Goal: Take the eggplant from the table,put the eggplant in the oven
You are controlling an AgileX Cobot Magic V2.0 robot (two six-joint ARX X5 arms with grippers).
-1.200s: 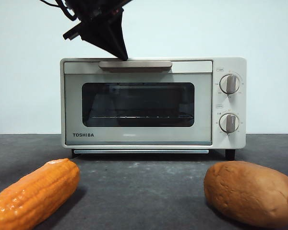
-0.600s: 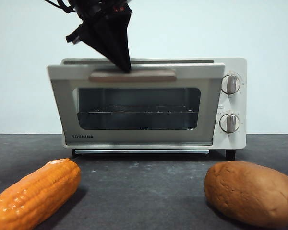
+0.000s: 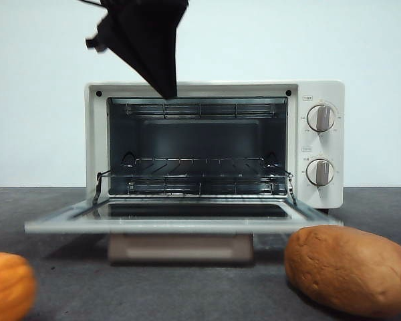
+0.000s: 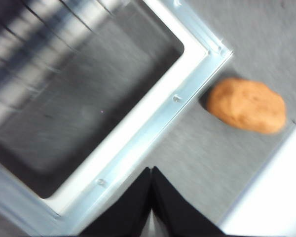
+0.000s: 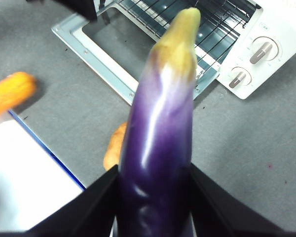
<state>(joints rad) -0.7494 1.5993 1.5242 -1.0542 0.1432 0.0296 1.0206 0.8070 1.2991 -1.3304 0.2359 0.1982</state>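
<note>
My right gripper is shut on the eggplant, glossy purple with a yellowish tip, held high above the table in front of the oven. The eggplant does not show in the front view. The cream oven stands with its door folded down flat and the wire rack exposed. My left gripper hangs shut at the oven's top edge, holding nothing. In the left wrist view this gripper is just beyond the front edge of the door's frame.
A brown sweet potato lies on the table right of the open door. An orange corn cob lies at the far left, partly cut off. A white sheet with a blue edge lies on the table near the corn.
The oven door swung from closed to fully open and flat. My left gripper came off the handle and moved down slightly. The corn cob shifted left, mostly out of the front view.
</note>
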